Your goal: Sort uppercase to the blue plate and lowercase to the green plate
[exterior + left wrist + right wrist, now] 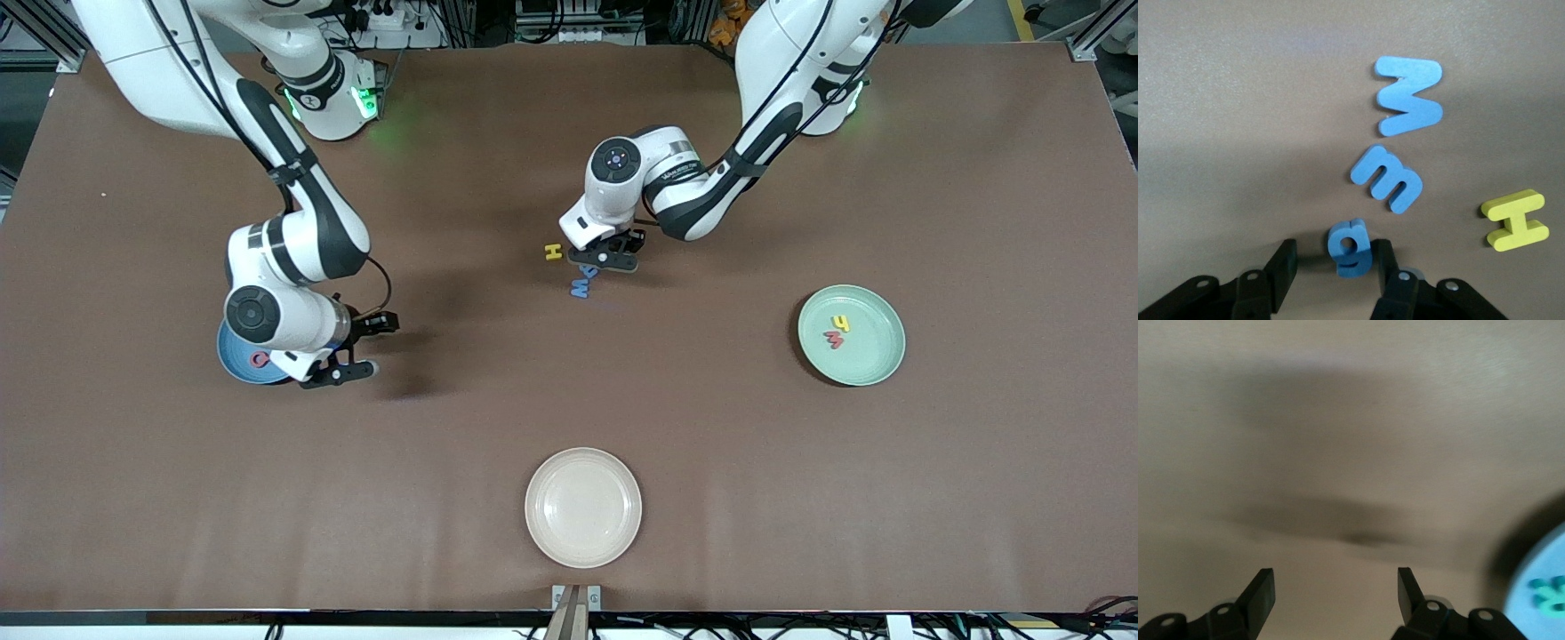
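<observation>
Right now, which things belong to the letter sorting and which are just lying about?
Job:
blue plate with red Q
green plate with red m, yellow hook letter
blue g
blue E-like letter
blue W
yellow H

Lying about:
cream plate

The right arm covers most of the blue plate; only its rim and a red letter show. In the right wrist view, the plate is cut by the edge and the green letter on it is a blur. The left pincer hides the blue g from the front.
</observation>
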Action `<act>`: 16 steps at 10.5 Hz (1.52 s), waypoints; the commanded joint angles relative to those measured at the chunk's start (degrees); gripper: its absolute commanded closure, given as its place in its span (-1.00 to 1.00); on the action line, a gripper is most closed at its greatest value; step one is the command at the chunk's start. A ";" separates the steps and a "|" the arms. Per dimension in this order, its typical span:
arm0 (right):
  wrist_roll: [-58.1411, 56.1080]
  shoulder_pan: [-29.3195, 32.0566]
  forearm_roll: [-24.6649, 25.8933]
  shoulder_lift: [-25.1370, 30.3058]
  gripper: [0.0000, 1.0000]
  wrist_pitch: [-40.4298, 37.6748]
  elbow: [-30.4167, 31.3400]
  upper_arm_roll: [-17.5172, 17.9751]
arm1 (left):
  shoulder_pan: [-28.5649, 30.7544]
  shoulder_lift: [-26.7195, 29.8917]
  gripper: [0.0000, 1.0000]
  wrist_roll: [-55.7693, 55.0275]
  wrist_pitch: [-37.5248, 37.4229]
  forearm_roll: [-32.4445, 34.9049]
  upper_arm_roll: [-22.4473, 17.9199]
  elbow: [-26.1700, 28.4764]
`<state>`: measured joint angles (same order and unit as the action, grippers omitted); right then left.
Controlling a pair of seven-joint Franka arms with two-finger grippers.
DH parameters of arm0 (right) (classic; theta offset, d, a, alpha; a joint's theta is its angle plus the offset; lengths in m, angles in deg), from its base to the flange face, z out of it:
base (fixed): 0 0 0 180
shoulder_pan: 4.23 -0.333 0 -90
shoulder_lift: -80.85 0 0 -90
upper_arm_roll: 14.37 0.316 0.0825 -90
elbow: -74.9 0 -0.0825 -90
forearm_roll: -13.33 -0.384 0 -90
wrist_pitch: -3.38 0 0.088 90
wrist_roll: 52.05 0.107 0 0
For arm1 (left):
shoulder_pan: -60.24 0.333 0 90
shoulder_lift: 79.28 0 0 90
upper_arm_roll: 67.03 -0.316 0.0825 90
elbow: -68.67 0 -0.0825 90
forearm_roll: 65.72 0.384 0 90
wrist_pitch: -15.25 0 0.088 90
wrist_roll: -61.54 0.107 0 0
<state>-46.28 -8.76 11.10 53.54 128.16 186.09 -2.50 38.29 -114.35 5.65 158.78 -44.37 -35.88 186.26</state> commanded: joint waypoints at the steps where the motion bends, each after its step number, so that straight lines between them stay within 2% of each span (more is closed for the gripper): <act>1: 5.99 -0.56 -1.37 0.94 -0.66 0.19 0.51 3.24 | -0.64 -0.35 0.35 -1.68 0.17 2.03 -1.26 -0.78; 2: 8.01 -0.48 -2.16 0.94 -0.65 0.19 0.60 4.90 | -0.64 -0.35 0.54 -1.59 0.17 2.03 -1.61 -0.96; 3: 10.21 -0.65 -3.29 0.94 -0.65 0.89 0.60 6.49 | -0.55 -0.26 0.86 -1.67 0.17 1.94 -1.71 -1.31; 4: 11.45 -1.09 -3.39 0.85 -0.65 2.12 1.03 7.63 | 0.06 0.52 1.00 -2.63 0.17 1.94 -1.79 -1.48; 6: 18.62 -3.19 -3.31 0.85 -0.62 2.48 1.04 10.00 | 4.08 5.68 1.00 -2.47 -0.70 2.03 -2.50 -0.96; 8: 20.77 -5.12 -2.87 0.68 -0.62 4.32 1.56 11.25 | 11.36 10.43 1.00 0.76 -6.91 1.86 -0.49 -1.13; 9: 22.95 -7.66 -2.61 0.59 -0.62 5.54 1.65 11.25 | 16.10 12.37 1.00 6.01 -10.69 1.24 1.00 -1.13; 11: 28.39 -13.28 1.32 -0.37 -0.62 8.35 1.57 11.25 | 26.48 12.92 1.00 17.17 -14.93 1.06 4.35 -1.49; 14: 35.45 -19.97 10.73 -1.95 -0.63 10.56 1.30 11.25 | 30.98 10.91 1.00 25.36 -23.54 0.89 1.90 -6.05; 16: 36.24 -22.17 11.28 -4.23 -0.62 16.16 1.65 11.25 | 34.33 10.90 1.00 34.40 -25.40 0.97 -0.28 -5.36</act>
<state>-11.63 -30.16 20.67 50.99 140.78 187.57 8.77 70.66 -102.75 34.94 135.19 -43.83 -35.21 181.57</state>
